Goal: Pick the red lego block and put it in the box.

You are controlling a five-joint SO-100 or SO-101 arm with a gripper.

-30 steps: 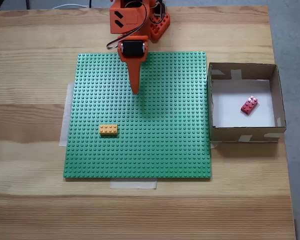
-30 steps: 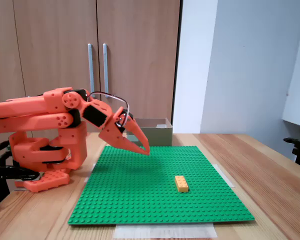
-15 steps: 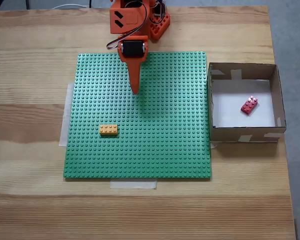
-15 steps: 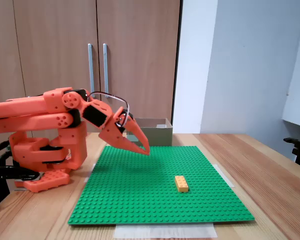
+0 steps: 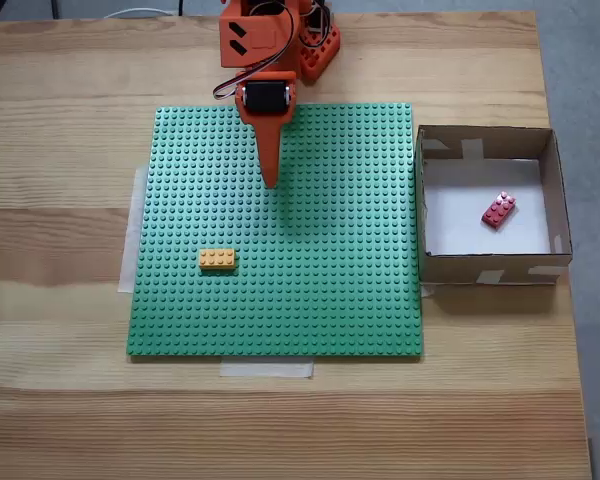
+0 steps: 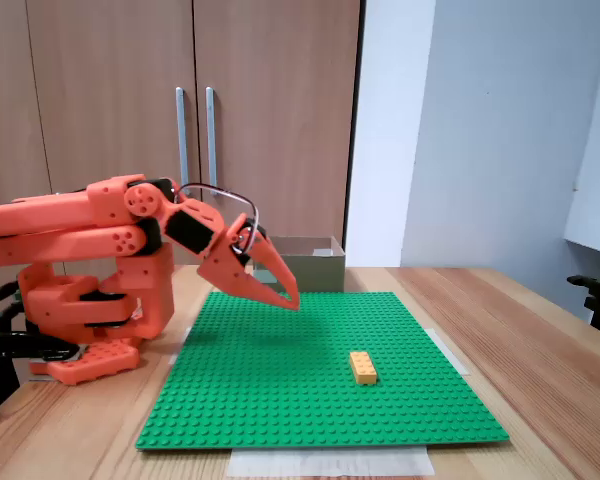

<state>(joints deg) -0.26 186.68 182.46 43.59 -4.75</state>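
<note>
— Looking down, where do we find the red lego block [image 5: 498,210]?
— We see it lying on the white floor of the box [image 5: 488,271], toward 3 o'clock.
— And the jaws [image 5: 271,183]?
— We see them closed and empty above the green baseplate [image 5: 320,290], with the yellow brick [image 5: 217,260] toward 7 o'clock.

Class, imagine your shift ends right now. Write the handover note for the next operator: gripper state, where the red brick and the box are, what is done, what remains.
Gripper: shut and empty, poised above the green baseplate near the arm's base, its tip clear of the studs in a fixed view.
Red lego block: lying flat on the white floor of the box, clear of the walls.
Box: on the table, against the baseplate's right edge in a fixed view.
Yellow-orange brick: on the baseplate, not part of the job.
Done: block is in the box.
Left: nothing apparent, perhaps parking the arm.
</note>
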